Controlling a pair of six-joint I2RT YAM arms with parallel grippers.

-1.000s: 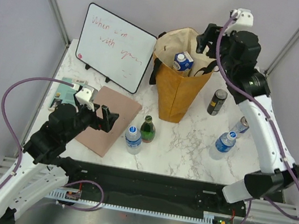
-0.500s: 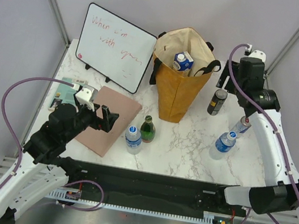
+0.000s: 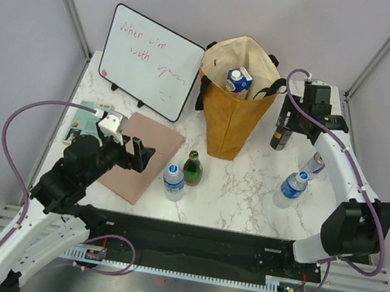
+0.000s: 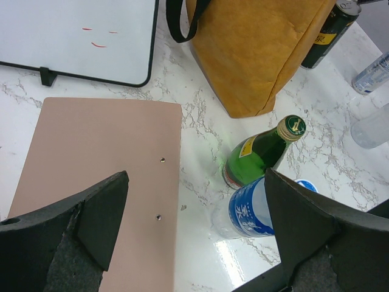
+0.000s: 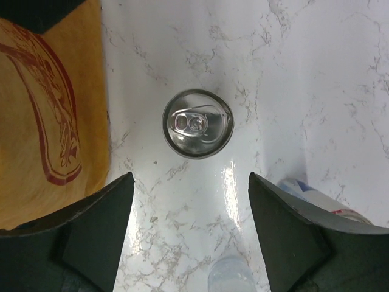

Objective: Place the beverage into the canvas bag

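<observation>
The mustard-brown canvas bag (image 3: 231, 118) stands upright at the back centre, with a blue-and-white carton (image 3: 239, 80) inside it. My right gripper (image 3: 287, 119) is open and empty. It hangs just above a black can (image 3: 281, 139) right of the bag. In the right wrist view the can's silver top (image 5: 197, 123) lies just ahead of the open gripper (image 5: 191, 234), with the bag's side (image 5: 48, 121) at the left. My left gripper (image 3: 141, 155) is open and empty over a pink board. It also shows in the left wrist view (image 4: 194, 234).
A green glass bottle (image 3: 192, 168) and a water bottle (image 3: 173, 181) stand in front of the bag. Both show in the left wrist view (image 4: 261, 155) (image 4: 249, 210). Another water bottle (image 3: 291, 188) and a silver can (image 3: 314, 164) stand at the right. A whiteboard (image 3: 149, 60) leans at the back left.
My right arm has swung from above the bag's mouth to the right and down, and now hangs over the black can. The left arm has not moved.
</observation>
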